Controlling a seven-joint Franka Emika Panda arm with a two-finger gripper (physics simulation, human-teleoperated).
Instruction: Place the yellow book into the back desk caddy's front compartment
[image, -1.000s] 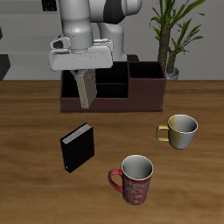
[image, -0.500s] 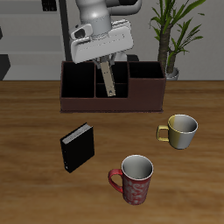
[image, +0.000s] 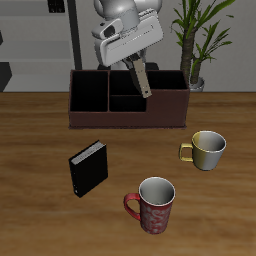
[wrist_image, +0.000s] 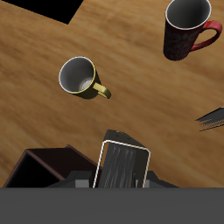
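- My gripper (image: 134, 63) was clamped on the yellow book (image: 140, 78), holding it by its upper end; in the wrist view the book (wrist_image: 121, 164) sat right between my fingers, so the grasp was plain.
- Book was in the air, not on the table (image: 40, 220). It hung above the back desk caddy (image: 128, 117), over its middle-to-far part as seen from the exterior view.
- Long axis of the book ran down and away from my gripper, tilted, not plumb: the lower end leaned off toward the potted plant (image: 197, 40) side.
- Key relation: the front compartment (image: 125, 102) lay below the book's lower end and a bit nearer the table's front edge. My judgement: the book's tip looked to be over the rear middle cell or the divider, not yet over the front one. Depth was hard to read from one outside view.
- So the coming move, as I judged it, needed the book brought nearer the front edge, stood more upright, then lowered along its long axis into that small cell.
- Risk: the cell was narrow, and a tilted book could catch on a divider or drop into the wrong cell.
- Wrist view showed only a corner of the caddy (wrist_image: 52, 166) past the book, so I could not check alignment from there.
- Not involved: black book (image: 88, 168), yellow mug (image: 207, 149), red mug (image: 155, 205), all well apart from the caddy.
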